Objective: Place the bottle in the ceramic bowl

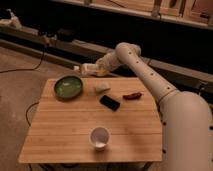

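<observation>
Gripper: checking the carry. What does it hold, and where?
Above the table's far edge, the gripper holds the bottle by the end nearer the arm; the free end points left.

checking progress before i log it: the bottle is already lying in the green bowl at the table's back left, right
Not yet: the camera view shows the bottle gripped in the pincer, in the air beside the green bowl at the table's back left.

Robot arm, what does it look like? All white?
Mostly: the arm is creamy white, smooth fat tubes joined by round elbows, on a big rounded body. No cables show. The gripper, at the bottle over the table's far edge, looks yellowish-tan.
</observation>
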`<state>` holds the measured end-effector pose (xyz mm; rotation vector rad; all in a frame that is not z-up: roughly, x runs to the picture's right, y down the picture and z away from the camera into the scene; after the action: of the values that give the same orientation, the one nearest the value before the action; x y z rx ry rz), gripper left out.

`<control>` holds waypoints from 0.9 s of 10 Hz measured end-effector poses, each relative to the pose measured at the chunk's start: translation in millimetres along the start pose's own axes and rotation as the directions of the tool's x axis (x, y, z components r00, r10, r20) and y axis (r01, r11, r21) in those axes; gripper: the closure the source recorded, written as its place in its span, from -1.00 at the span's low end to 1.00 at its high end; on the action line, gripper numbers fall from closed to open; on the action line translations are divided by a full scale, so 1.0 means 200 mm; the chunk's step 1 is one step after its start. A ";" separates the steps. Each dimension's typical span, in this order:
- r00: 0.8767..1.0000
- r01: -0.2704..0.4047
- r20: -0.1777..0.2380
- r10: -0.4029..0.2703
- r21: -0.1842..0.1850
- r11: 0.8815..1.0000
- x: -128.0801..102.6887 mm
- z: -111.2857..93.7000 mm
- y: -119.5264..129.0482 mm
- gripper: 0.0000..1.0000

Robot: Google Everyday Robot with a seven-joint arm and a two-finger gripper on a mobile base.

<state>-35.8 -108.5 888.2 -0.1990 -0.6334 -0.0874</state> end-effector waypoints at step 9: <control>0.993 0.097 -0.067 -0.101 -0.059 0.994 0.07 0.11 -0.06 1.00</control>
<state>-39.0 -115.4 914.4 -0.2177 -0.5717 -0.2068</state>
